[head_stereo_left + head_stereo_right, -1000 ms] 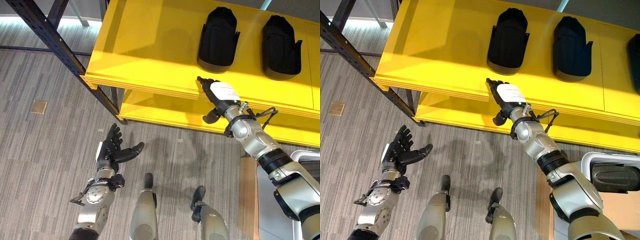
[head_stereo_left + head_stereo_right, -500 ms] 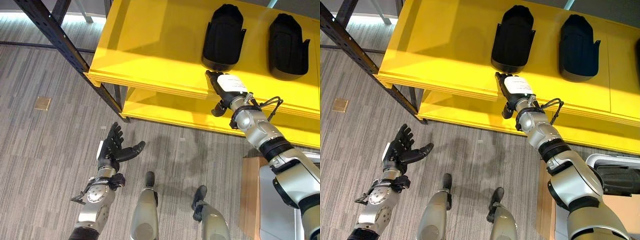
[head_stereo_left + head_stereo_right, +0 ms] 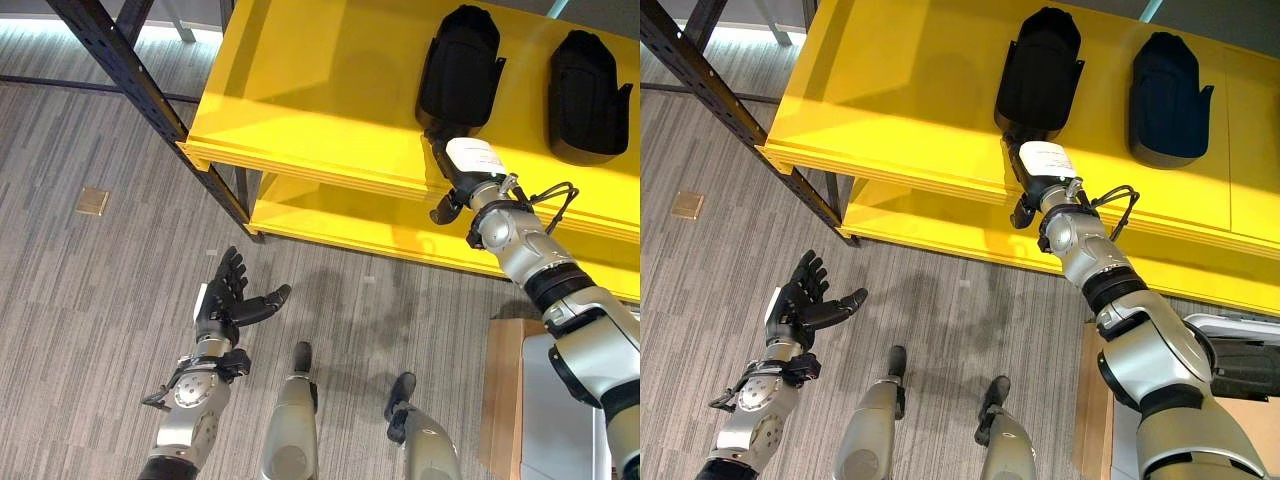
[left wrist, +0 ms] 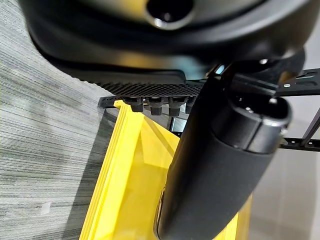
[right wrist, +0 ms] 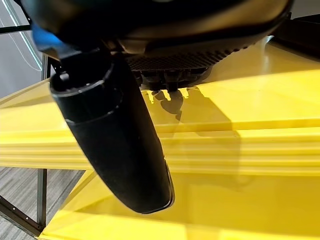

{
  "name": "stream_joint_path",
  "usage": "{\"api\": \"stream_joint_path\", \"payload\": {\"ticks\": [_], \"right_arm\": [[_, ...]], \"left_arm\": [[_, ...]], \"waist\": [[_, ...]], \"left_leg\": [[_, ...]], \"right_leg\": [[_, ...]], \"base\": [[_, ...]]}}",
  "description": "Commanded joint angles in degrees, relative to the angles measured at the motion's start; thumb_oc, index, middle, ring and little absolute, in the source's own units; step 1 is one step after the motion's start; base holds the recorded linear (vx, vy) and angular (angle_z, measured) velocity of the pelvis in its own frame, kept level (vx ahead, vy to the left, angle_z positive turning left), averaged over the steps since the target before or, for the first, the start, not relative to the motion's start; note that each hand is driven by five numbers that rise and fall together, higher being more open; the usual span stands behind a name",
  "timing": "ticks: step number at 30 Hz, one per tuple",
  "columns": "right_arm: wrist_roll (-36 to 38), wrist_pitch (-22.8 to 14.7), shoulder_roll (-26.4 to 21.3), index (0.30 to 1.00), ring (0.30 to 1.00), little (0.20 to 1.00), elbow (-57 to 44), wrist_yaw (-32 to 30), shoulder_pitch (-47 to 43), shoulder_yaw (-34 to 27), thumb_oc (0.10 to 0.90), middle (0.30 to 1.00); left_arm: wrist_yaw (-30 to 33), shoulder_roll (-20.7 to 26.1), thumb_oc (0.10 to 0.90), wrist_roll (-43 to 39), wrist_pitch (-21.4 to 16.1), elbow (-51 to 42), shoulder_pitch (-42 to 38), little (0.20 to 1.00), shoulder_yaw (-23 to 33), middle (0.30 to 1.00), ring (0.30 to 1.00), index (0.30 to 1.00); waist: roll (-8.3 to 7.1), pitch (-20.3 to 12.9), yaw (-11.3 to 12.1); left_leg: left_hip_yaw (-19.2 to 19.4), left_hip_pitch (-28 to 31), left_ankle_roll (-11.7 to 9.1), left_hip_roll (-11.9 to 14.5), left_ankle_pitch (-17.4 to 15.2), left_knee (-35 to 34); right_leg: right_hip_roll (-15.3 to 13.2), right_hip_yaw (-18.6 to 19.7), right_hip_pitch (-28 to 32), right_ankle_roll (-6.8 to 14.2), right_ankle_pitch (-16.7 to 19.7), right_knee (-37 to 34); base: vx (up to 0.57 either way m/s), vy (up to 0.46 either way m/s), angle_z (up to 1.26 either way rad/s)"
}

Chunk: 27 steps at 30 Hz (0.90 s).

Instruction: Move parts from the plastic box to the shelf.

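Note:
Two black moulded parts lie on the top board of the yellow shelf [image 3: 310, 90]: the nearer part [image 3: 460, 65] and another part [image 3: 588, 80] to its right. My right hand [image 3: 468, 163], with a white cover on its back, reaches over the shelf's front edge. It is open, fingers straight, with the fingertips [image 3: 438, 142] at the near end of the nearer part. The right wrist view shows the thumb [image 5: 117, 145] hanging free and nothing held. My left hand [image 3: 228, 298] hovers open and empty high over the floor. The plastic box [image 3: 1240, 345] at the lower right holds a dark part [image 3: 1248, 368].
A dark steel upright [image 3: 150, 95] slants down the shelf's left side. A lower yellow board [image 3: 340, 225] lies under the top one. A brown wooden surface [image 3: 497, 385] stands beside the box. A small brass plate [image 3: 93, 200] sits in the grey carpet.
My right hand has reached farther over the shelf's edge, from the edge up to the near end of the black part. The camera has shifted a little. The left hand stays still.

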Motion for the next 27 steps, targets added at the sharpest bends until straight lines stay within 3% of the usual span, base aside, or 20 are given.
{"api": "stream_joint_path", "payload": {"ticks": [1,27], "right_arm": [[1.6,-0.6,-3.7,1.000,1.000,1.000,-0.7,-4.3,-8.9,1.0,0.900,1.000],[2.1,-0.4,-4.0,1.000,1.000,1.000,1.1,-4.7,-9.1,0.8,0.900,1.000]], "left_arm": [[-0.8,4.2,0.900,0.3,-6.3,-5.8,0.6,1.000,0.8,1.000,1.000,1.000],[-0.6,4.0,0.900,0.0,-6.4,-5.7,0.1,1.000,1.1,1.000,1.000,1.000]], "waist": [[-2.59,-3.2,0.3],[-2.34,-2.8,-0.5]], "left_leg": [[-1.7,-9.5,-1.2,2.1,1.6,5.0],[-1.4,-9.5,-1.2,2.4,1.4,5.5]], "right_leg": [[-0.9,0.2,11.6,0.1,-8.8,-1.6],[-0.9,1.0,11.0,-0.2,-9.2,-0.9]], "base": [[0.00,0.000,0.00],[0.00,0.000,0.00]]}}
